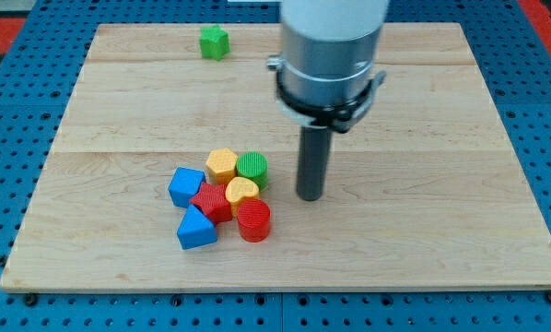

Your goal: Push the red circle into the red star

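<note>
The red circle [253,221] stands low in the cluster at the view's lower middle, touching the yellow heart [241,192] above it. The red star [210,201] lies just to its left, close to or touching it. My tip [310,196] rests on the board to the right of the cluster, about a block's width right of the yellow heart and up-right of the red circle, touching no block.
A yellow hexagon [221,163] and green circle [252,167] top the cluster. A blue block [186,185] and blue triangle [196,229] lie at its left. A green star [215,41] sits alone near the board's top edge. The wooden board [423,249] ends near the view's bottom.
</note>
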